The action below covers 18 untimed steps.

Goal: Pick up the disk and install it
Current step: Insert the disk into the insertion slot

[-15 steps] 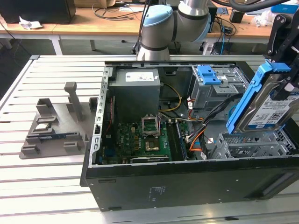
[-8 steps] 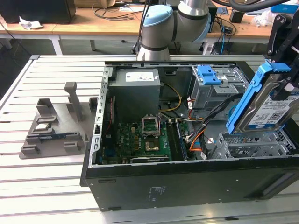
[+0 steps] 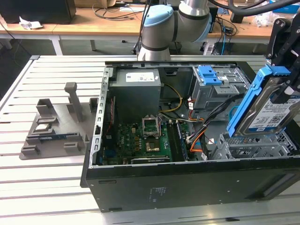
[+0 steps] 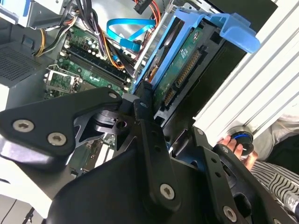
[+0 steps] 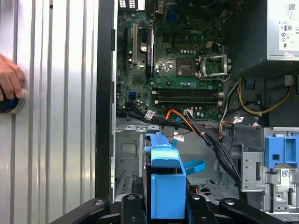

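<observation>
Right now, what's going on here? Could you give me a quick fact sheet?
disk: silver drive in a blue frame, tilted over the drive cage, not lying flat in it
claw: closed on the disk
drive cage: metal bay at the exterior view's right end of the computer case
computer case: black, open on top, green motherboard exposed
grey tray: on the table, to the exterior view's left of the case
hand: a person's, on the table beside the case
</observation>
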### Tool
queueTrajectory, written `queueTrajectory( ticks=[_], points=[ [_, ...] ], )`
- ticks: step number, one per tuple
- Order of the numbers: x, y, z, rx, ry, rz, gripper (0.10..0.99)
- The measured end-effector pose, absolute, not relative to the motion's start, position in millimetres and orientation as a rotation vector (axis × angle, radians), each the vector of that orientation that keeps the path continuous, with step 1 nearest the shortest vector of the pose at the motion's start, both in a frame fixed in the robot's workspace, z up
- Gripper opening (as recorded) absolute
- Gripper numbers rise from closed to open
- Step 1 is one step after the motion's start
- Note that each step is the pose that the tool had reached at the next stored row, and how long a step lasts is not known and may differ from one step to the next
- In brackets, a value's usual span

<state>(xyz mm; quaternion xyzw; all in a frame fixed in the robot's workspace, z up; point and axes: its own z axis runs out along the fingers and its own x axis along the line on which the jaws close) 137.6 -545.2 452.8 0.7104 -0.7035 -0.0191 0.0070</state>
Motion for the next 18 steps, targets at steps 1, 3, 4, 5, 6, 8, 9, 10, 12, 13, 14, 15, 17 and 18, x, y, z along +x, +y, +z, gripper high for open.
queueTrajectory(
  ticks=[1, 3, 4, 5, 6, 8, 9, 10, 12, 13, 14, 15, 17, 18],
  points=[
    [138, -545, 451, 2.221, -2.201, -0.06, 0.365],
    [138, -545, 448, 2.22, -2.201, -0.057, 0.365],
    [138, -545, 446, 2.217, -2.201, -0.055, 0.365],
    [137, -545, 446, 2.216, -2.201, -0.053, 0.365],
    [137, -545, 445, 2.214, -2.201, -0.051, 0.365],
    [137, -545, 444, 2.209, -2.203, -0.048, 0.365],
    [137, -545, 443, 2.207, -2.205, -0.047, 0.365],
    [137, -545, 442, 2.206, -2.205, -0.047, 0.365],
    [137, -545, 440, 2.206, -2.205, -0.047, 0.365],
    [137, -545, 439, 2.206, -2.205, -0.047, 0.365],
    [137, -545, 438, 2.206, -2.205, -0.047, 0.365],
    [137, -545, 436, 2.206, -2.205, -0.047, 0.365],
    [137, -545, 435, 2.206, -2.205, -0.047, 0.365],
    [137, -545, 433, 2.206, -2.205, -0.047, 0.365]
  ],
)
